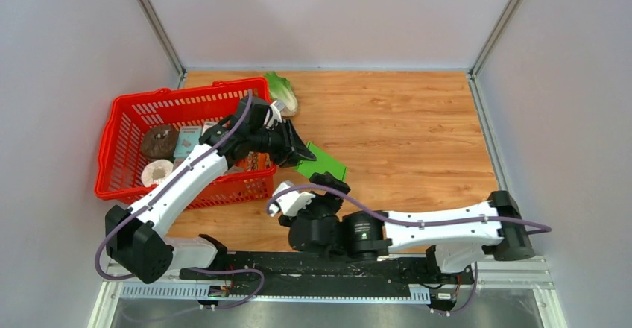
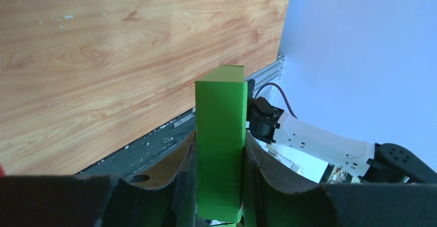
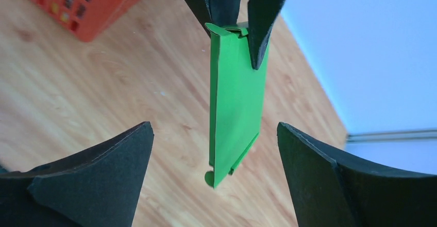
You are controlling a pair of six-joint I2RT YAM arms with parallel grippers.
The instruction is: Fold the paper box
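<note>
Nearest the bases, the right tool [image 1: 328,181] stands with jaws wide and nothing in them, aimed at the box [image 3: 237,98], whose free end with its small tab sits between the spread fingers without touching either; that spread probably leaves room to close on the loose end or press a flap. The box, already a slim flat sleeve, is clear of the counter [image 1: 417,119], clamped at its other end by the left tool [image 1: 302,151], jaws narrowed on its faces, seemingly to present it steady in the air so the other arm can work it. Beyond sit the red basket [image 1: 186,93] and lettuce [image 1: 282,89], uninvolved
</note>
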